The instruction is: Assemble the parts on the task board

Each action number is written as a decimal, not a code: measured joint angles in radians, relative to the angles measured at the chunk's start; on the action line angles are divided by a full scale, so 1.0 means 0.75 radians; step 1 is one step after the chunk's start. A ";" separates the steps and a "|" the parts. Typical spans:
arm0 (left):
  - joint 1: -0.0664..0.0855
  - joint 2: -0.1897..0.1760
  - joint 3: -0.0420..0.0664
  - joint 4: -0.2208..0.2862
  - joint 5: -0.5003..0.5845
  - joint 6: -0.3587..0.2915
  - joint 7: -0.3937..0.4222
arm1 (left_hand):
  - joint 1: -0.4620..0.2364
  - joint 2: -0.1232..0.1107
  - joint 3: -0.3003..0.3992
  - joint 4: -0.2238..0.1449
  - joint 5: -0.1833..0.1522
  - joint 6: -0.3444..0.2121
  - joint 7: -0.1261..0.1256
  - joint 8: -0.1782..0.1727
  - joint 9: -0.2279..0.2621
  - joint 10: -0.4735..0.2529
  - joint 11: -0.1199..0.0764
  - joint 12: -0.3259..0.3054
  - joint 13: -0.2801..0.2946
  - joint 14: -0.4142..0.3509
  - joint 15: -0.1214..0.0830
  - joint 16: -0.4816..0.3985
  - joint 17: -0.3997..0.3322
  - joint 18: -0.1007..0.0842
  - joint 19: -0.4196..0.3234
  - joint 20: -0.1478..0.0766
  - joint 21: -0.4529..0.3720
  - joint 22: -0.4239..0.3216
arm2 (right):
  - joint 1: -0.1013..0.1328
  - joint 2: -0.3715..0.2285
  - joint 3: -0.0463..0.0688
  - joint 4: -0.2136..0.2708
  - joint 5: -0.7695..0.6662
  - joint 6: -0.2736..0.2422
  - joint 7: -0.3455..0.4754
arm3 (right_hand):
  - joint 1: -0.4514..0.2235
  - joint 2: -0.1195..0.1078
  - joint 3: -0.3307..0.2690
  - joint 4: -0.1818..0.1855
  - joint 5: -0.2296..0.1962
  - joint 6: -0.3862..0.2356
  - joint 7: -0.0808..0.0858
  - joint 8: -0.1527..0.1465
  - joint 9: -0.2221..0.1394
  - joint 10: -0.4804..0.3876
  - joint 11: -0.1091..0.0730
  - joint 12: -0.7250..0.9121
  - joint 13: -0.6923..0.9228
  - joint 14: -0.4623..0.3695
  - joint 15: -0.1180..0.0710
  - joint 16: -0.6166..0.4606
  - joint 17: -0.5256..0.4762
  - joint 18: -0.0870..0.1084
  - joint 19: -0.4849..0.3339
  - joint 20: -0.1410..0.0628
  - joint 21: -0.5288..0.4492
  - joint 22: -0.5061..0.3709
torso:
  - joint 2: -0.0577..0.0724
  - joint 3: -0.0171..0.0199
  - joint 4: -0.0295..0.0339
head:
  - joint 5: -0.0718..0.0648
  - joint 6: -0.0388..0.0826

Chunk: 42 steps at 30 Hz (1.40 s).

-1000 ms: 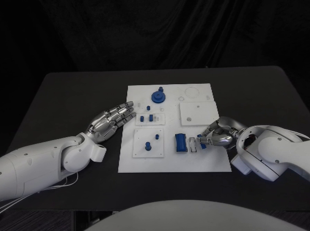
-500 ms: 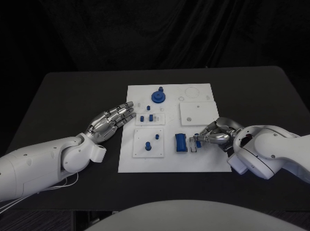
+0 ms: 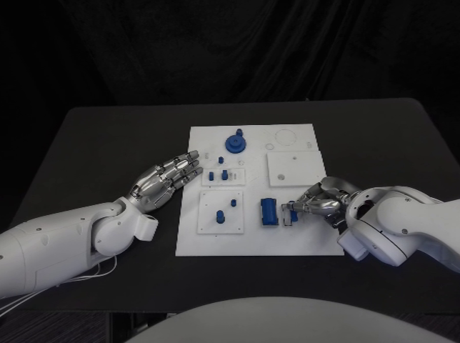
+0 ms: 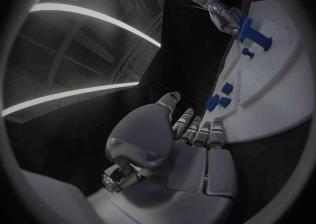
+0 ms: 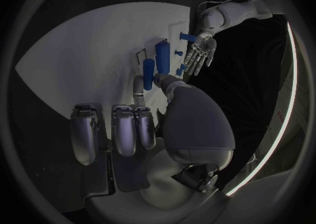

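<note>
The white task board [image 3: 292, 239] lies in the middle of the table. My right hand [image 3: 320, 200] rests on its right side and pinches a small blue part [image 3: 292, 211] between thumb and a finger, close beside an upright blue block [image 3: 268, 212]. In the right wrist view the pinched part [image 5: 149, 74] lies next to the block [image 5: 162, 54]. My left hand [image 3: 168, 179] lies flat with its fingers spread at the board's left edge, holding nothing. A round blue part with a peg [image 3: 235, 143] stands at the board's far end.
Two small blue pieces [image 3: 216, 174] sit near my left fingertips. Two blue pegs [image 3: 224, 212] stand in a square plate on the board's left half. A white square plate [image 3: 294, 168] lies on the right half. Bare black table [image 3: 106, 143] surrounds the board.
My right hand has shifted slightly left, bringing the pinched blue part closer to the blue block. The left hand has not moved.
</note>
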<state>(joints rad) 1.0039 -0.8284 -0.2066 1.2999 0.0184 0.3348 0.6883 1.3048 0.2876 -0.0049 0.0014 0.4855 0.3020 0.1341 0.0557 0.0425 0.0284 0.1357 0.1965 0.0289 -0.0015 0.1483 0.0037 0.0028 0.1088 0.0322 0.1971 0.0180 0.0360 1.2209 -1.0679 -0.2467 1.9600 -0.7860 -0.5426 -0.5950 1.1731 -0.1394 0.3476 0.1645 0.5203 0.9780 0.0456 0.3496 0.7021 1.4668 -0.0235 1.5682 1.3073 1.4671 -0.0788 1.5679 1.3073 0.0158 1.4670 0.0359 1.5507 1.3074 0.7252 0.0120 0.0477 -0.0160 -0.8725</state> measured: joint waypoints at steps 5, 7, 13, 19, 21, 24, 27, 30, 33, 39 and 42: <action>0.000 0.000 0.000 0.000 0.001 0.000 0.000 | 0.000 0.000 0.004 -0.004 0.000 0.000 0.000 0.000 0.000 0.000 0.000 0.000 0.000 0.000 0.000 0.000 0.000 0.000 -0.004 0.004 0.000 0.000 | 0.000 0.003 0.000 -0.003 0.002 0.012 -0.008 | 0.000 0.000 -0.014 0.000 -0.022 -0.004 0.005 0.000 0.000 0.000 0.000 0.000 0.000 0.000 0.000 0.000 0.000 0.000 0.000 0.000 0.000 0.000 | 0.000 0.0006 -0.0004 | 0.001 0.000; 0.000 0.000 0.000 0.000 0.001 0.000 0.000 | 0.000 0.000 0.004 -0.004 0.000 0.000 0.000 0.000 0.000 0.000 0.000 0.000 0.000 0.000 0.000 0.000 0.000 0.000 -0.004 0.004 0.002 0.000 | 0.000 0.005 0.000 -0.004 0.003 0.017 -0.010 | -0.005 0.005 -0.033 0.001 -0.050 -0.014 0.005 0.004 0.002 0.000 0.000 0.000 0.000 0.000 0.000 0.000 0.000 0.000 0.000 0.000 0.000 0.000 | 0.000 0.0006 -0.0006 | 0.002 0.000; 0.000 -0.001 0.000 -0.001 0.001 0.001 0.000 | 0.000 0.000 0.004 -0.004 0.000 0.000 0.000 0.000 0.000 0.000 0.000 0.000 0.000 0.000 0.000 0.000 0.000 0.000 -0.004 0.004 0.002 0.000 | -0.001 0.010 0.000 -0.006 0.004 0.030 -0.015 | -0.014 0.014 -0.062 0.007 -0.108 -0.021 0.012 0.005 0.005 0.000 0.000 0.000 0.000 0.000 0.000 0.000 0.000 0.000 0.000 0.000 0.000 0.000 | 0.000 0.0006 -0.0010 | 0.001 0.000; 0.000 0.000 0.000 -0.002 0.001 0.001 -0.001 | 0.000 0.000 0.004 -0.004 0.000 0.000 0.000 0.000 0.000 0.000 0.000 0.000 0.000 0.000 0.000 0.000 0.000 0.000 -0.004 0.004 0.002 0.000 | -0.001 0.015 0.000 -0.007 0.004 0.041 -0.019 | -0.019 0.020 -0.096 0.024 -0.161 -0.029 0.010 0.006 0.002 0.000 0.000 0.000 0.000 0.000 0.000 0.000 0.000 0.000 0.000 0.000 -0.005 0.001 | -0.001 0.0009 -0.0010 | 0.001 0.000; 0.000 0.001 0.000 -0.003 0.001 0.001 -0.001 | 0.000 0.000 0.004 -0.004 0.000 0.000 0.000 0.000 0.000 0.000 0.000 0.000 0.000 0.000 0.000 0.000 0.000 0.000 -0.004 0.004 0.004 -0.001 | -0.001 0.016 0.000 -0.008 0.005 0.046 -0.020 | -0.041 0.022 -0.124 0.037 -0.204 -0.036 0.017 0.006 0.000 0.000 0.001 0.000 0.000 0.000 0.000 0.000 0.000 0.000 0.000 0.000 -0.005 0.001 | -0.001 0.0010 -0.0010 | 0.002 0.000; 0.000 0.001 0.000 -0.004 0.001 0.002 -0.001 | 0.000 0.000 0.004 -0.004 0.000 0.000 0.000 0.000 0.000 0.000 0.000 0.000 0.000 0.000 0.000 0.000 0.000 0.000 -0.004 0.004 0.005 -0.001 | -0.001 0.016 0.000 -0.009 0.004 0.053 -0.021 | -0.055 0.011 -0.164 0.058 -0.268 -0.050 0.022 0.007 -0.003 0.000 0.010 0.000 0.000 0.000 0.000 0.000 0.000 0.000 0.000 0.000 -0.005 0.001 | -0.001 0.0012 -0.0010 | 0.003 0.000; 0.000 0.002 0.000 -0.005 0.001 0.003 -0.001 | 0.000 0.000 0.004 -0.004 0.000 0.000 0.000 0.000 0.000 0.000 0.000 0.000 0.000 0.000 0.000 0.000 0.000 0.000 -0.004 0.004 0.005 -0.001 | -0.001 0.017 0.000 -0.010 -0.002 0.061 -0.023 | -0.063 0.010 -0.201 0.073 -0.310 -0.054 0.026 0.006 -0.005 0.000 0.010 0.000 0.000 -0.005 0.005 0.000 0.000 0.000 0.000 0.000 -0.010 0.001 | -0.001 0.0010 -0.0010 | 0.003 0.000; -0.001 0.003 0.000 -0.007 0.001 0.004 -0.001 | 0.000 0.000 0.004 -0.004 0.000 0.000 0.000 0.000 0.000 0.000 0.000 0.000 0.000 0.000 0.000 0.000 -0.001 0.000 -0.004 0.003 0.005 -0.001 | -0.001 0.017 0.000 -0.011 -0.009 0.068 -0.025 | -0.068 0.005 -0.231 0.092 -0.350 -0.054 0.026 0.009 -0.006 0.000 0.010 0.000 0.001 -0.002 0.009 0.000 0.000 0.000 0.000 0.000 -0.009 0.001 | -0.001 0.0010 -0.0009 | 0.004 0.000; -0.001 0.004 0.000 -0.008 0.001 0.006 -0.001 | 0.000 0.000 0.004 -0.004 0.000 0.000 0.000 -0.001 0.000 0.000 0.000 0.000 0.000 0.000 0.000 0.000 -0.001 0.000 -0.004 0.003 0.007 -0.001 | -0.001 0.017 0.000 -0.011 -0.017 0.075 -0.026 | -0.068 0.005 -0.259 0.114 -0.384 -0.057 0.024 0.014 -0.007 0.000 0.010 0.000 0.001 -0.002 0.009 0.000 0.000 0.000 0.000 0.000 -0.014 0.001 | -0.001 0.0010 -0.0009 | 0.004 0.000; -0.001 0.004 0.000 -0.010 0.001 0.008 -0.001 | 0.000 0.000 0.004 -0.004 0.000 0.000 0.000 -0.001 0.000 0.000 0.000 0.000 0.000 0.000 0.000 0.000 -0.001 0.000 -0.002 0.001 0.008 -0.001 | -0.001 0.011 0.000 -0.009 -0.042 0.079 -0.023 | -0.067 0.006 -0.291 0.138 -0.413 -0.059 0.022 0.039 -0.004 0.000 0.010 0.000 0.001 -0.001 0.009 0.000 0.000 0.000 0.000 0.000 -0.015 0.001 | -0.001 0.0010 -0.0009 | 0.006 0.000; -0.001 0.004 0.000 -0.010 0.002 0.008 -0.002 | 0.000 0.000 0.004 -0.004 0.000 0.000 0.000 -0.001 0.000 0.000 0.000 0.000 0.000 0.000 0.000 0.000 -0.001 0.000 -0.004 -0.001 0.010 -0.001 | -0.001 0.004 0.000 -0.006 -0.064 0.075 -0.012 | -0.053 0.019 -0.302 0.149 -0.416 -0.059 0.022 0.055 0.006 0.000 0.010 0.000 0.001 -0.002 0.009 0.000 0.000 0.000 0.000 0.000 -0.015 0.001 | -0.001 0.0010 -0.0009 | 0.007 0.000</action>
<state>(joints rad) 1.0035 -0.8252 -0.2067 1.2922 0.0196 0.3410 0.6870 1.3048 0.2876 -0.0022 -0.0013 0.4855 0.3020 0.1341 0.0553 0.0422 0.0284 0.1357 0.1964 0.0287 -0.0015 0.1483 0.0037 0.0021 0.1089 0.0292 0.1964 0.0255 0.0356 1.2199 -1.0649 -0.2467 1.9558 -0.8339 -0.4867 -0.6043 1.1333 -0.1249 0.1213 0.2758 0.2084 0.9337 0.0618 0.3908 0.7063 1.4665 -0.0158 1.5682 1.3080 1.4660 -0.0721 1.5679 1.3073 0.0158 1.4670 0.0359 1.5398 1.3078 0.7246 0.0128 0.0471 -0.0109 -0.8725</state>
